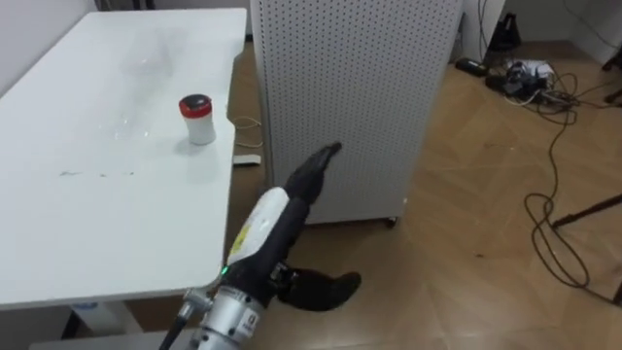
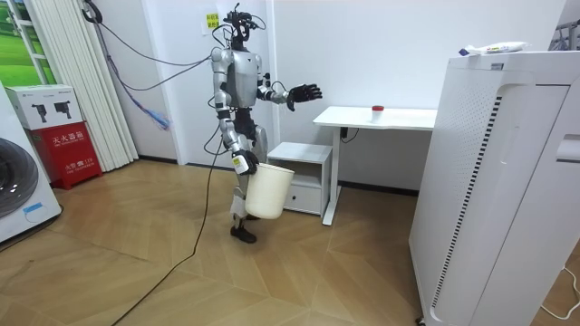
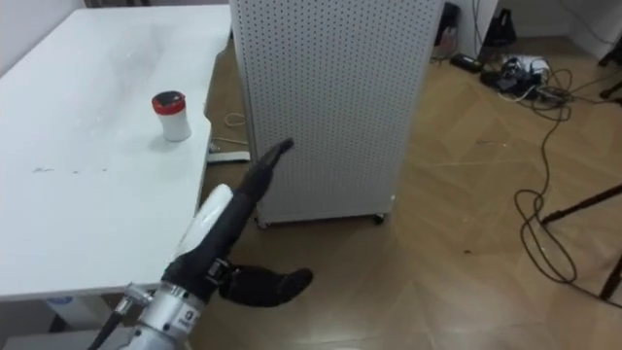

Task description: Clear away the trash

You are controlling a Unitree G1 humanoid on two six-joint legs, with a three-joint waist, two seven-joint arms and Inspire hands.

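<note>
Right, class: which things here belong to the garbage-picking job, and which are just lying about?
Job: small white jar with red lid on the white table; white plastic bucket; open left hand.
Lying about: tall white perforated cabinet; tangled black floor cables; red box.

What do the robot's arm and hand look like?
The left hand has black fingers and thumb, a white back shell with a yellowish label, and a green light at the wrist. The forearm is silver metal with a thin cable beside it.

Jar (image 1: 197, 119) on table (image 1: 78, 224) — cabinet (image 1: 350, 97) beside, right.
</note>
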